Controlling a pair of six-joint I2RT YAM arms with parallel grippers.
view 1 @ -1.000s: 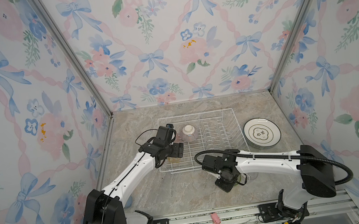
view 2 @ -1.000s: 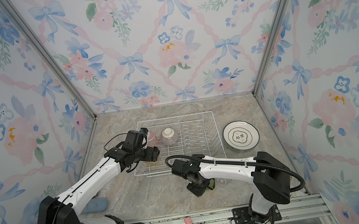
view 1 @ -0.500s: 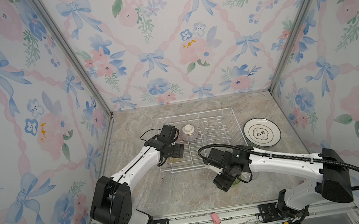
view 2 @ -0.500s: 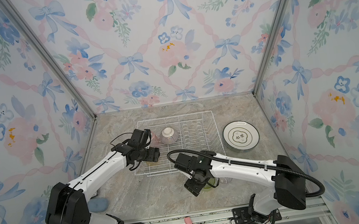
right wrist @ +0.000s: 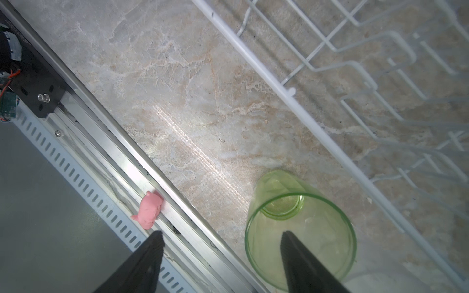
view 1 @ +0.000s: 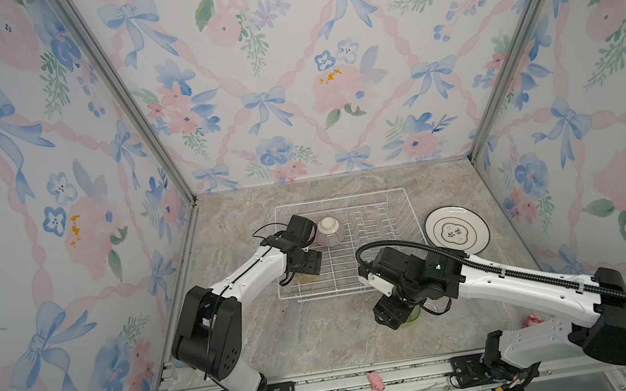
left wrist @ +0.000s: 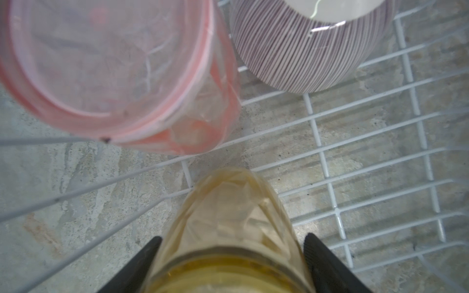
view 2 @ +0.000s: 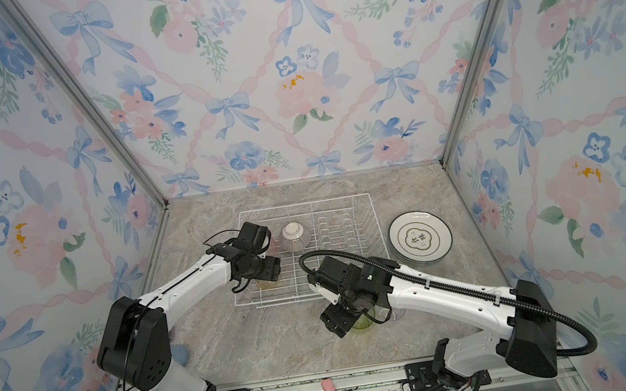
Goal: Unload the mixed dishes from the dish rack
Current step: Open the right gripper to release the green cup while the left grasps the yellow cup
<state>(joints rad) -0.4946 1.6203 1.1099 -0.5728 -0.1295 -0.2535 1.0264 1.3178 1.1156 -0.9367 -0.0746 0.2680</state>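
**Desk:** Where do the dishes stand?

**Photographer:** Three pieces sit at the left end of the dish rack (view 1: pixel 376 233): a yellow tumbler (left wrist: pixel 228 215), a pink tumbler (left wrist: pixel 109 68) and, just beside the pink one, a striped bowl (view 1: pixel 327 231) turned foot-up. White plates (view 1: pixel 456 230) with dark rims lie stacked on the stone counter (view 1: pixel 324 337), just right of the rack. A green tumbler (right wrist: pixel 330 228) stands mouth-up on the counter in front of the rack, near its right end.

**Desk:** And the two arms?

**Photographer:** The left gripper (left wrist: pixel 232 239) is down inside the rack. Its jaws are spread to either side of the yellow tumbler, close to the walls, with a sliver of gap at one side in the left wrist view. The right gripper (right wrist: pixel 222 237) hangs over the green tumbler with its jaws wide apart. One finger (right wrist: pixel 299 256) is above the tumbler's mouth, the other is outside the rim, and it grips nothing.
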